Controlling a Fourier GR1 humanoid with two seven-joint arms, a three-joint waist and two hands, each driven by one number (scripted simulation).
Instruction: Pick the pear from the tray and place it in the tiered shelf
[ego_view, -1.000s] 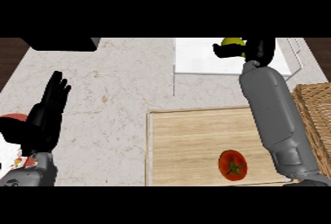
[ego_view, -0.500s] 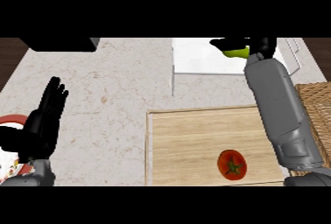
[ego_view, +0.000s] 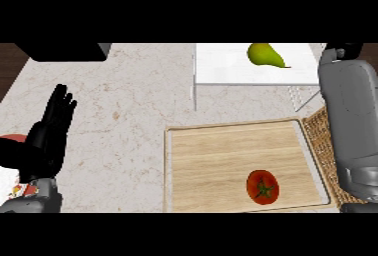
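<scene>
Pear (ego_view: 266, 54) lying on its side on the white top level of the tiered shelf (ego_view: 221, 70), at the far right of the table (ego_view: 125, 100), stem end pointing right and toward the near edge of that white surface. Free of any hand, nothing touching it.

Wooden tray (ego_view: 221, 160) set on the table in front of the shelf, pale boards with a raised rim. Red tomato (ego_view: 263, 187) with a green stem top resting on the tray's near right part, well apart from the pear. Woven basket (ego_view: 325, 135) just beside the tray's right rim, partly hidden behind the right forearm (ego_view: 351, 110).

Right forearm stretching up along the right edge of the view, grey, reaching past the shelf's right corner. Right hand showing only its black base at the top right edge, fingers out of view, so impossible to tell whether spread or curled.

Left hand (ego_view: 48, 132) at the left edge, black, fingers straight and held together, pointing away, holding nothing, resting above the table's left side. Part of a red object (ego_view: 11, 137) visible just behind that hand at the left border, too hidden to identify.

Dark box shape (ego_view: 63, 51) at the far left corner of the table.
</scene>
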